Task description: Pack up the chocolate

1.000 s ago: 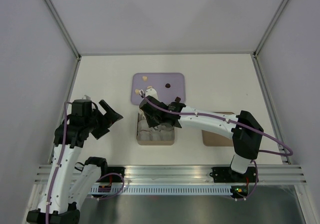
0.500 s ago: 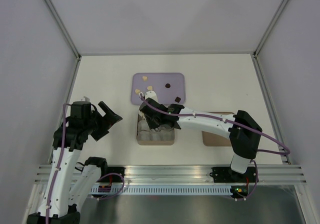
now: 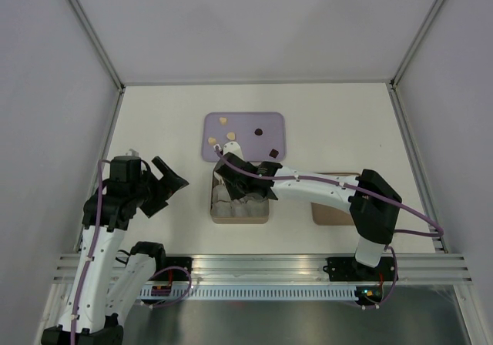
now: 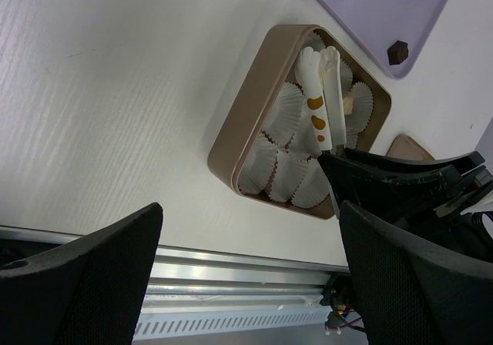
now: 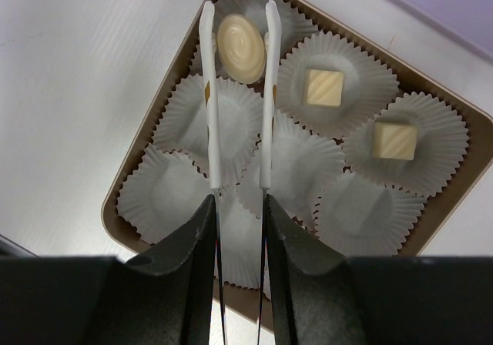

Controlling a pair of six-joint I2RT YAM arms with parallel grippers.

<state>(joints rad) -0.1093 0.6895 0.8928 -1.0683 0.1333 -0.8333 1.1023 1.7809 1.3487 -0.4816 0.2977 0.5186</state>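
Note:
My right gripper [image 5: 239, 206] is shut on the metal tongs [image 5: 209, 114]. Their white tips pinch an oval cream chocolate [image 5: 240, 38] over the far-left paper cup of the brown box [image 5: 146, 156]. Two square cream chocolates [image 5: 323, 88] [image 5: 394, 140] sit in cups along the box's far side. In the top view the right gripper [image 3: 239, 177] hangs over the box [image 3: 239, 216]. The purple tray [image 3: 269, 122] beyond it holds three cream pieces [image 3: 223, 119] and two dark squares [image 3: 259, 131]. My left gripper [image 3: 166, 182] is open and empty, left of the box.
Several empty white paper cups [image 5: 304, 164] fill the other places in the box. A brown lid [image 3: 330, 216] lies right of the box, partly under my right arm. The left wrist view shows the box [image 4: 231, 141], the tray [image 4: 416, 6] and the aluminium rail [image 4: 231, 272].
My right gripper has lowered the tongs a little over the box. The left arm has shifted only slightly.

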